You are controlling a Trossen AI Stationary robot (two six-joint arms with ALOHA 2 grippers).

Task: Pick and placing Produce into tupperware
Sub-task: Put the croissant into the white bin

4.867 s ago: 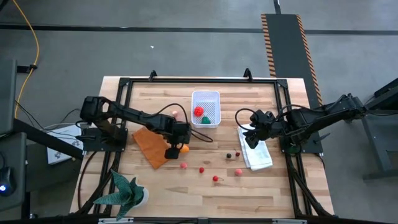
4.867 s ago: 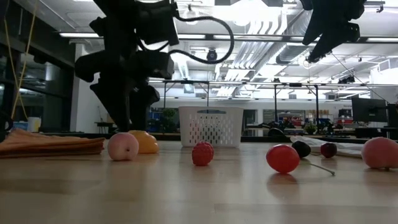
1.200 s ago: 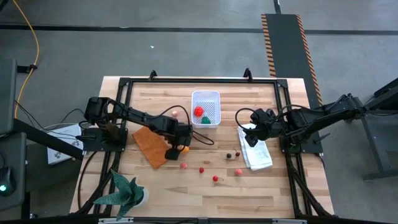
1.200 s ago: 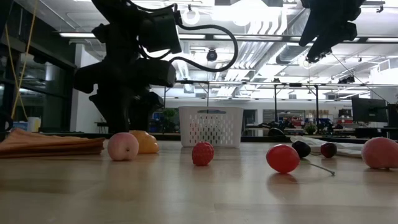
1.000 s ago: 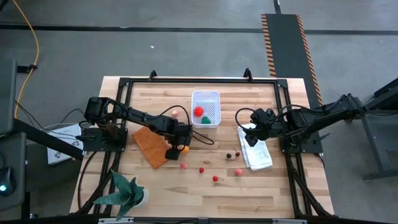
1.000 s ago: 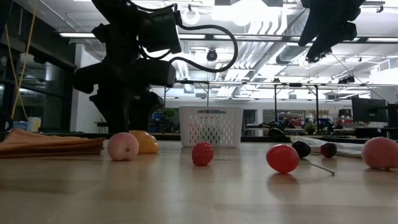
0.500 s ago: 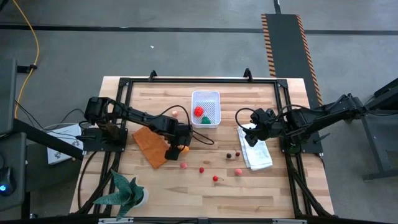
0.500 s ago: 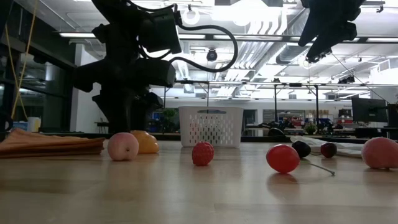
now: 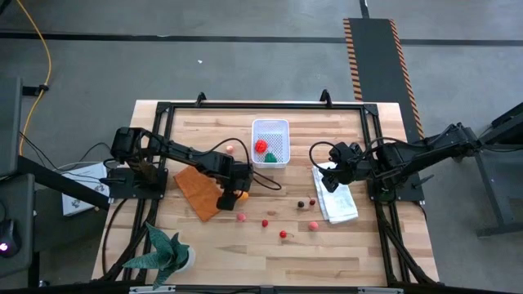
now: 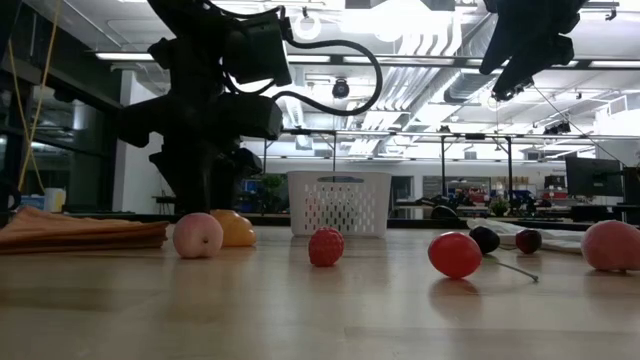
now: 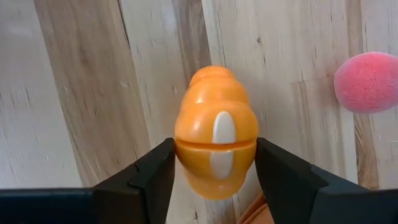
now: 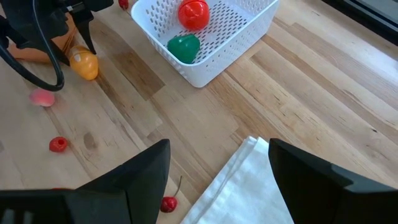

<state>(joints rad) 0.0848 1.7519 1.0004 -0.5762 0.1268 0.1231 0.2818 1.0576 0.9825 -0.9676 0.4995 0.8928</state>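
Gripping the orange carrot-like piece (image 11: 216, 132) with the left end effector (image 11: 214, 165), both fingers (image 11: 157, 171) pressing its sides as seen in the left wrist view. Resting the piece on the wooden table (image 9: 343, 245), just beside the orange-brown flat rectangle (image 9: 196, 190) and near a pink ball (image 11: 367, 82). Positioning the left end effector (image 9: 233, 196) low over the table, in front of and to the left of the tupperware (image 9: 270, 142). Keeping the tupperware, a white perforated tub (image 12: 205, 37), at the back centre of the table, holding a red tomato-like ball (image 12: 193, 14) and a green piece (image 12: 183, 48). Leaving further produce loose on the table in front of the tub: a red berry (image 9: 265, 222), a red cherry (image 9: 283, 234), a pink piece (image 9: 313, 225), a dark berry (image 9: 300, 203), and a small pink piece (image 9: 230, 149) left of the tub. Holding the right end effector (image 9: 330, 178) raised above the folded white cloth (image 9: 338, 202), fingers (image 12: 134, 180) spread wide and gripping nothing. Standing a green spiky plant (image 9: 163, 251) at the front left corner of the table.
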